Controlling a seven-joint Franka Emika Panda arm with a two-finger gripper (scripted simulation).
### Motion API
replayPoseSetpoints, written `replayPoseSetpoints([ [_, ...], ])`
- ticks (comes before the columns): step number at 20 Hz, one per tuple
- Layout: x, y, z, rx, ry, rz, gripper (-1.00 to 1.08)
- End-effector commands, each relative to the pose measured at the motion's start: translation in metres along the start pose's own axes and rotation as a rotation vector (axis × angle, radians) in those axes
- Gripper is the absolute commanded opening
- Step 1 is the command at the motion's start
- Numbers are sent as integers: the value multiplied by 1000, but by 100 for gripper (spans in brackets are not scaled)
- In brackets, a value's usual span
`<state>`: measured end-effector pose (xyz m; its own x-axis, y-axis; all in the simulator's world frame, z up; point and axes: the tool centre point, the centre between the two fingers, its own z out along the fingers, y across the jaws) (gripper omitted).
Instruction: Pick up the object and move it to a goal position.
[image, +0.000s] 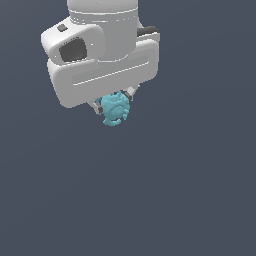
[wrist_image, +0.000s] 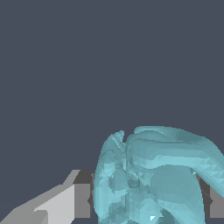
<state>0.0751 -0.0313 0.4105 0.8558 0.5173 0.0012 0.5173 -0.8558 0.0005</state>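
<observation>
You've got the blob (image: 115, 110) clamped in the hand (image: 114, 102), fingers either side, most of it hanging just below the tips; no goal marker visible, so can't tell which way to carry it

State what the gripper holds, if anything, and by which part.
The white gripper holds the small teal lumpy blob, its fingers pressing on the blob's opposite sides near its top.
</observation>
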Motion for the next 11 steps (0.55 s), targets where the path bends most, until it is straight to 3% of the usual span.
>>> replayPoseSetpoints([
  [1, 0, 1, -10, 1, -1, 0, -100],
  [11, 2, 2, -23, 1, -1, 0, -100],
])
